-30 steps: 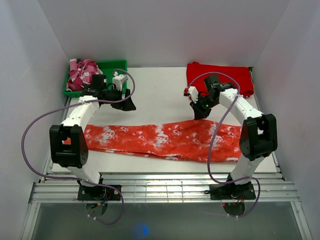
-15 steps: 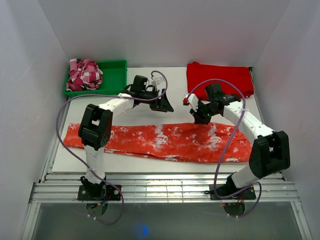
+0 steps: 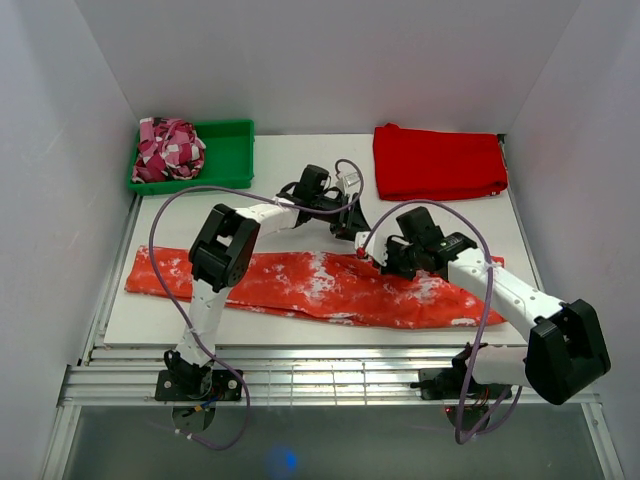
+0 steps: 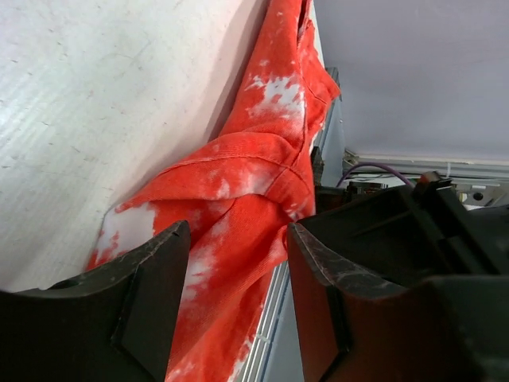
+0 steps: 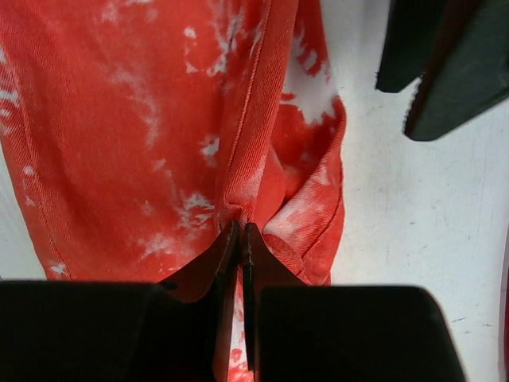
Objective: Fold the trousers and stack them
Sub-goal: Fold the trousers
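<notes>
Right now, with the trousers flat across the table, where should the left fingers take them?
Probably the bunched ridge on the far edge of the trousers, mid-length, beside the shut right gripper, from the far side: it stands off the table.

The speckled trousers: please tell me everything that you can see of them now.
The trousers are orange-red cloth mottled with white splotches, with a stitched seam. They lie stretched out, mostly flat, crosswise on the white table. The right gripper is shut on a raised fold at their far edge, near the middle. The left gripper hangs open over that same edge; whether it touches the cloth cannot be told.
</notes>
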